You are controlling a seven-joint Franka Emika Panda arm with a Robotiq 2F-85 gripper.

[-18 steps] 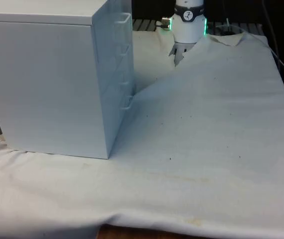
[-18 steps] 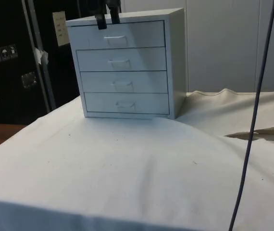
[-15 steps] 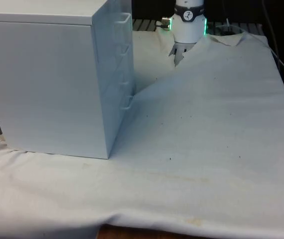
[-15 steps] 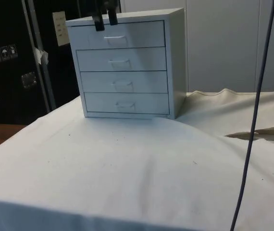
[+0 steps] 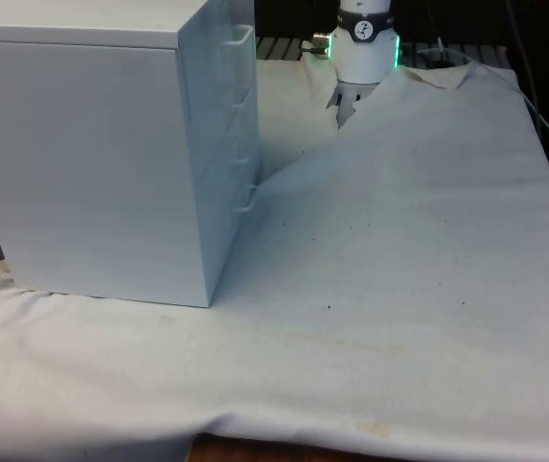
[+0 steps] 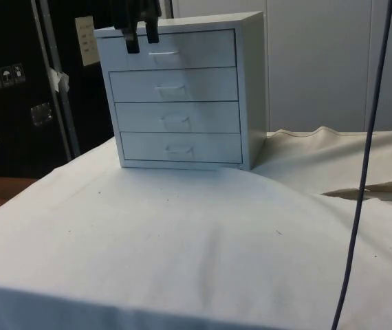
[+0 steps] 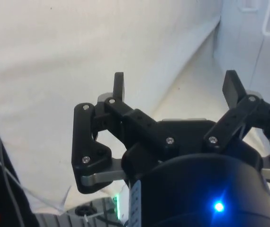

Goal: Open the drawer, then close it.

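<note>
A white chest of drawers [image 5: 91,154] stands at the front view's left, its four handles [image 5: 242,40] facing sideways. In the side view the chest [image 6: 182,96] shows four drawers, all pushed in. The top drawer [image 6: 196,49] has a small bar handle [image 6: 164,53]. My gripper [image 6: 142,38] hangs in front of that drawer's left part, just left of the handle and apart from it. In the wrist view the gripper [image 7: 175,87] is open with nothing between the fingers [image 7: 119,85], and the drawer fronts [image 7: 253,42] lie beyond them.
The white cloth [image 5: 400,241] has a raised fold running from the chest towards the robot base [image 5: 363,48]. A dark cable [image 6: 364,172] hangs at the side view's right. A gap shows under the cloth's fold there.
In the side view my gripper has shifted left across the top drawer's front and dropped slightly. The drawers have not moved.
</note>
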